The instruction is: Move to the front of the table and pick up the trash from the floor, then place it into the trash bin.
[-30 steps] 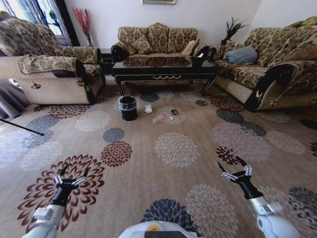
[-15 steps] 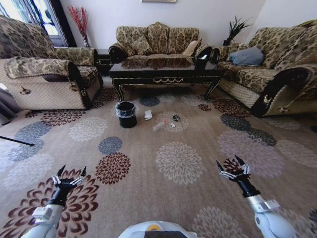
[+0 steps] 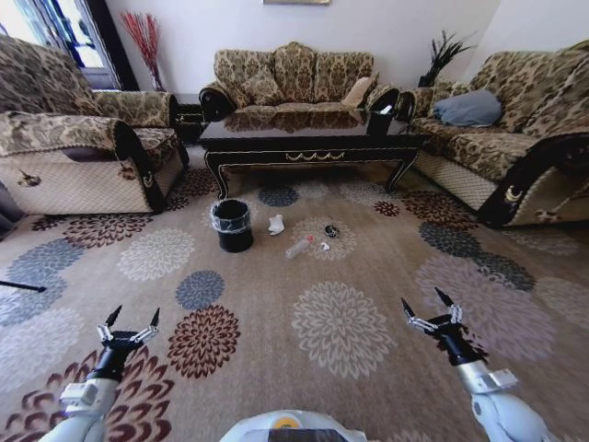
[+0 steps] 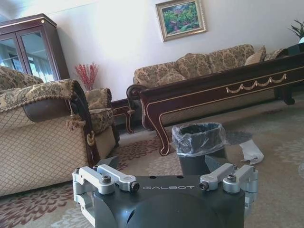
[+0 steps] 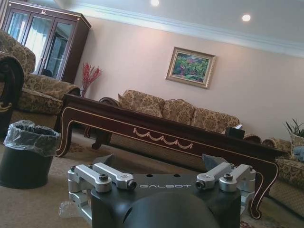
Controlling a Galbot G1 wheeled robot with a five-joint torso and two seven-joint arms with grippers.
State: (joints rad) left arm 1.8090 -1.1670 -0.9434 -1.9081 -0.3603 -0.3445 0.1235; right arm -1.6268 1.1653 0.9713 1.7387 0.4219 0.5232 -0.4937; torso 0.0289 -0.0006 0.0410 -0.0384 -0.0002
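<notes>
The table (image 3: 310, 155), long and dark with gold scroll ornament, stands ahead before the back sofa. On the carpet in front of it sit the black trash bin (image 3: 232, 225) with its shiny liner, a crumpled white tissue (image 3: 275, 224), a clear bottle (image 3: 298, 247), a small black wrapper (image 3: 330, 231) and a tiny white scrap (image 3: 324, 246). My left gripper (image 3: 134, 318) and right gripper (image 3: 424, 302) hang low and open, well short of the trash, holding nothing. The left wrist view has the bin (image 4: 199, 145), tissue (image 4: 250, 152) and table (image 4: 213, 92); the right wrist view has the bin (image 5: 28, 152) and table (image 5: 166, 135).
A patterned armchair (image 3: 83, 157) flanks the left, a sofa (image 3: 515, 138) the right, and another sofa (image 3: 290, 78) stands behind the table. A small dark side table (image 3: 189, 115) sits at the back left. Open flowered carpet (image 3: 340, 322) lies between me and the trash.
The whole head view has shifted: the camera has come closer to the table, so bin and trash sit larger and lower in the picture. Both arms keep the same open pose.
</notes>
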